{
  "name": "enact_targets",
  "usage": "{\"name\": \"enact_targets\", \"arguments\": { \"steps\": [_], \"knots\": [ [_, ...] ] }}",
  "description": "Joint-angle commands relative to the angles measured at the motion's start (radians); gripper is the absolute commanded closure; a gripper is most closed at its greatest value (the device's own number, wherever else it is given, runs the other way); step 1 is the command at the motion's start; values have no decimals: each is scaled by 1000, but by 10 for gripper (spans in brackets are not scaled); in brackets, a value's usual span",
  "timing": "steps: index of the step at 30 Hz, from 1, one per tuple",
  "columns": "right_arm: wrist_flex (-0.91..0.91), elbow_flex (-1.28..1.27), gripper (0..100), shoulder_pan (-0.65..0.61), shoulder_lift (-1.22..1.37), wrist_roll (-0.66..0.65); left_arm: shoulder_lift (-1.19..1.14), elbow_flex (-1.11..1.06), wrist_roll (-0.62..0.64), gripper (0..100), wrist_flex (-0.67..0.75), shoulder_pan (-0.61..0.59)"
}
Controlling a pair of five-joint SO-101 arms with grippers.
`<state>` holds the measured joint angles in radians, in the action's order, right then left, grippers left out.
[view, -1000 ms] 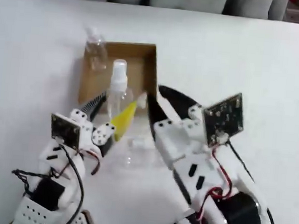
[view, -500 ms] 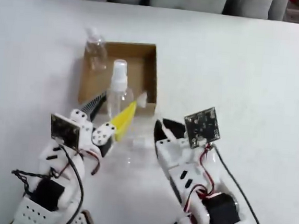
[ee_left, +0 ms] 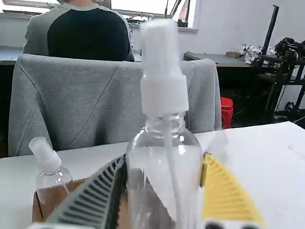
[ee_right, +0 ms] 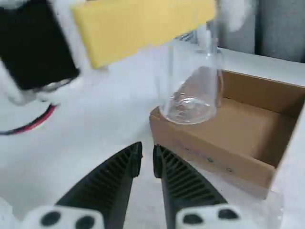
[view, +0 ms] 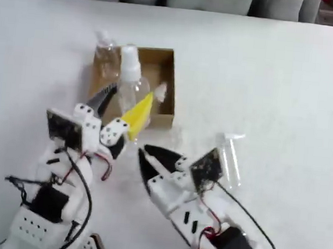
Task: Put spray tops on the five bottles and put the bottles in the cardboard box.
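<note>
bottle now lifted by left tool over cardboard box; right tool withdrawn.

The left gripper has carried its capped bottle farther from the arms, over the cardboard box's near side. The right gripper has pulled back toward the near edge, jaws drawn close together, uncovering a second bottle lying on the table.

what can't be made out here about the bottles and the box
- High view: cardboard box floor, partly covered by the held bottle and left gripper.
- High view: lying bottle, too blurred to tell if topped.
- Left wrist view: held bottle's base, cut off by the edge.
</note>
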<state>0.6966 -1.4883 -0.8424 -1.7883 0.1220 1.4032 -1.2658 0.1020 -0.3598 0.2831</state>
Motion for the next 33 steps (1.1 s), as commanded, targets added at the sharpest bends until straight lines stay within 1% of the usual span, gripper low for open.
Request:
{"name": "enact_targets", "arguments": {
  "steps": [1,5,8,12,14,20,25,30,33],
  "knots": [
    [-171,-87,983,-59,-13,8,-145,155,-3,978,38,-4],
    [-325,-187,983,-58,-13,6,-125,138,-3,978,12,33],
    [-374,-201,983,-58,-13,8,-71,91,-3,978,-18,85],
    [-378,-201,983,-56,-13,8,36,38,-3,978,-51,110],
    [-378,-201,983,-45,-13,8,93,26,-3,978,-100,110],
    [-378,-201,983,67,-13,8,263,17,-3,978,-269,110],
    [-378,-201,983,85,-13,8,355,17,-5,978,-361,111],
    [-366,-201,983,79,-13,8,374,15,-5,978,-370,110],
    [-323,-201,983,67,-13,5,374,11,-5,978,-367,104]
  ]
}}
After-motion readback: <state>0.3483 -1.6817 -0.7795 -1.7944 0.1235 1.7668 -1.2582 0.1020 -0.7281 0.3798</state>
